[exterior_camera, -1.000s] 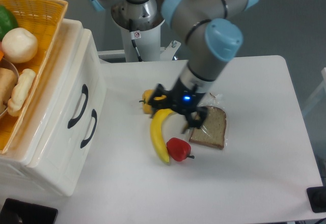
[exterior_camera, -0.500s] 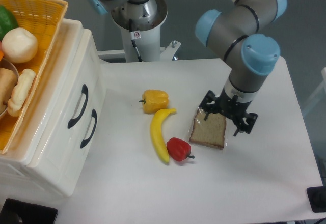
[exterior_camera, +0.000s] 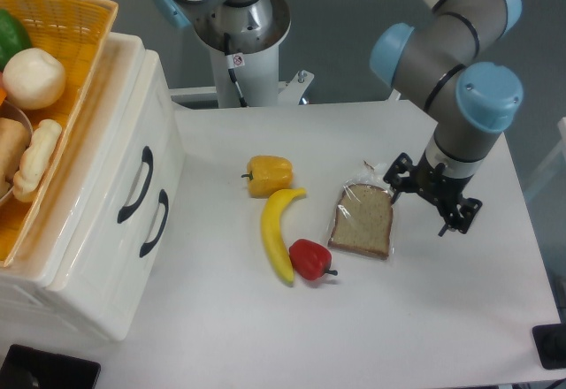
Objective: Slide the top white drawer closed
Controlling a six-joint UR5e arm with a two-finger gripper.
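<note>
White matte bench [exterior_camera: 424, 318]; glossy white plastic top drawer [exterior_camera: 115, 155] far left; bagged bread slice [exterior_camera: 363, 221] beside black pincer [exterior_camera: 432, 194], released.

Tool [exterior_camera: 431, 197] now right of the bread slice [exterior_camera: 363, 219], away from the banana [exterior_camera: 278, 232].

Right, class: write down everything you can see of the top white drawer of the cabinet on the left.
The top white drawer is the upper of two in a glossy white cabinet that looks like plastic, at the table's left edge. Its front carries one curved black handle, set just above the matching handle of the lower drawer. Its front looks flush with the lower one, so it appears shut. Nothing touches its front; the gripper is far across the table.
</note>
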